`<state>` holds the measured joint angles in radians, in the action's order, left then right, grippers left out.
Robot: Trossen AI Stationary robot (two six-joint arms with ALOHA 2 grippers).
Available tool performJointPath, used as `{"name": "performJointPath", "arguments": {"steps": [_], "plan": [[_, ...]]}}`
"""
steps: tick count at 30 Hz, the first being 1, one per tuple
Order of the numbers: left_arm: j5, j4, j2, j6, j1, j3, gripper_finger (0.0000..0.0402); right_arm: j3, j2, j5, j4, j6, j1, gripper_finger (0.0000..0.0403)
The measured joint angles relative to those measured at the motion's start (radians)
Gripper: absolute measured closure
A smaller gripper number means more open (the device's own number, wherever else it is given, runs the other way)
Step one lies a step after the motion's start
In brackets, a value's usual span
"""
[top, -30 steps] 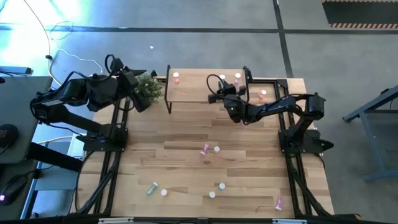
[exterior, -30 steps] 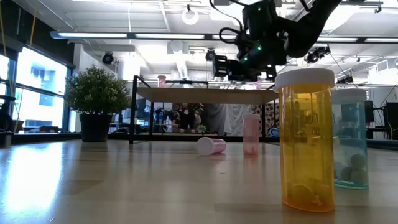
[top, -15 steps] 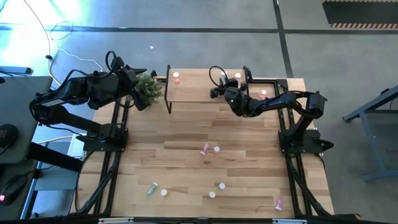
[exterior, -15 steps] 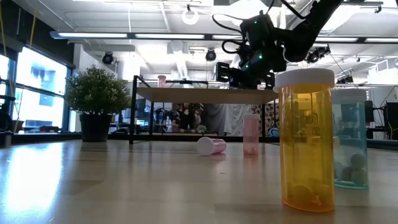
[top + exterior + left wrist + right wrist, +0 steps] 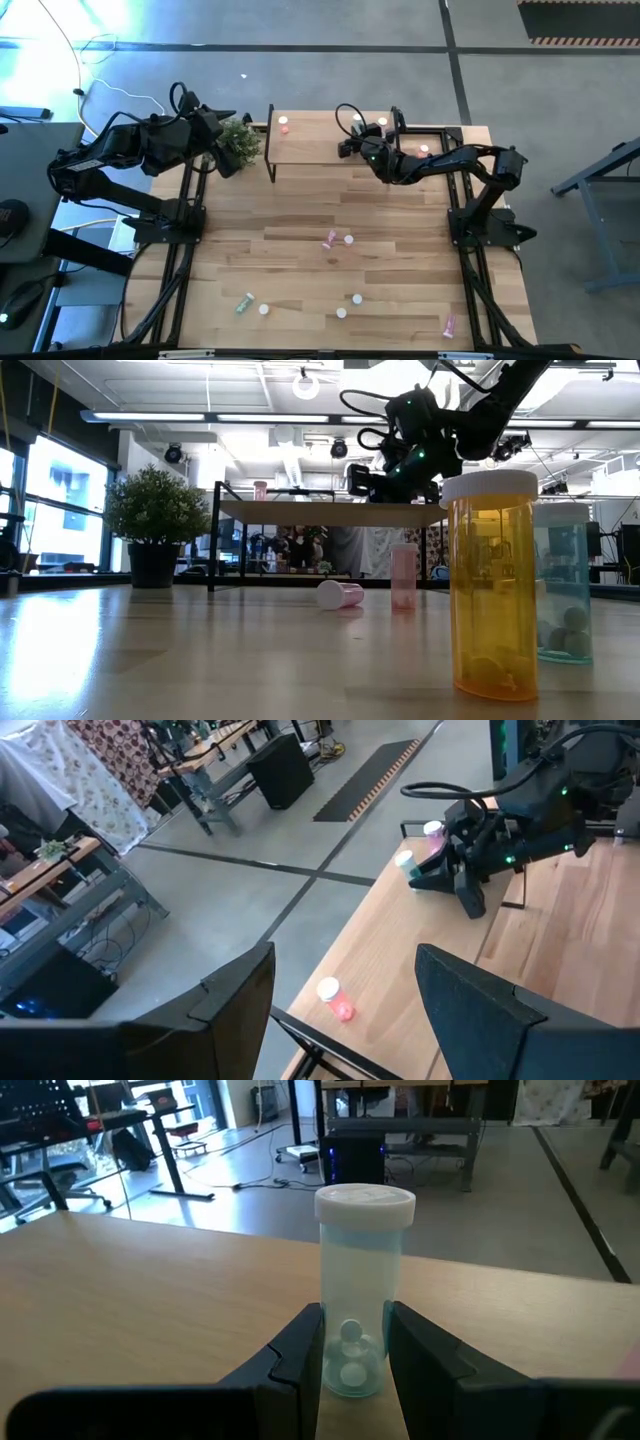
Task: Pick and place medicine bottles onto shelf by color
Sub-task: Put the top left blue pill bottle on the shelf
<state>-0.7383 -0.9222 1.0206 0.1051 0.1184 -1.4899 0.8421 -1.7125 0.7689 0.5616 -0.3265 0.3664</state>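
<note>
Right gripper (image 5: 350,141) over the shelf (image 5: 320,150), near its right half, fingers (image 5: 300,1350) pinching a pale green bottle (image 5: 362,1290) upright on the light-wood top; white cap, clear pale body, a few small white pills at the bottom. Bare shelf surface open around that bottle on the near side, far edge of the shelf just behind it. Same gripper seen from low view (image 5: 392,475), hanging just above the shelf top.

On the shelf too: reddish bottle (image 5: 284,125) near the left end, pink bottle (image 5: 382,124) near the back edge just beside the right gripper; another reddish one (image 5: 424,152) on the table just past the right end. Wide bare stretch between left-end bottle and gripper.

Left gripper (image 5: 222,128) parked off the table's (image 5: 300,260) left rear corner by a small potted plant (image 5: 238,142), fingers (image 5: 470,995) part open, holding nothing.

On the table, well apart from the shelf: pink bottle lying down (image 5: 329,240) at centre with a white-capped one (image 5: 348,240) beside it, green bottle (image 5: 244,302) lying near the front left, three more upright (image 5: 264,309) (image 5: 356,297) (image 5: 341,313), pink one (image 5: 449,324) at the front right edge. Plenty of open plank between shelf and these. Low view: orange bottle (image 5: 490,585) close up, pale green one (image 5: 565,585) just behind.
</note>
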Motion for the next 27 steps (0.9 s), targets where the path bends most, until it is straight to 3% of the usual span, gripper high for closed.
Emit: {"name": "performJointPath", "arguments": {"steps": [18, 23, 27], "plan": [[-0.006, -0.001, 0.000, 0.001, 0.000, 0.000, 0.0170, 0.009, -0.001, -0.003, -0.016, -0.013, -0.005, 0.0315], [-0.006, -0.001, 0.000, 0.002, 0.000, 0.000, 0.0170, 0.046, -0.005, 0.004, -0.039, 0.065, -0.008, 0.0315], [-0.006, -0.001, 0.000, 0.003, 0.000, 0.000, 0.0170, 0.067, -0.005, 0.004, -0.110, 0.024, -0.008, 0.0315]]}}
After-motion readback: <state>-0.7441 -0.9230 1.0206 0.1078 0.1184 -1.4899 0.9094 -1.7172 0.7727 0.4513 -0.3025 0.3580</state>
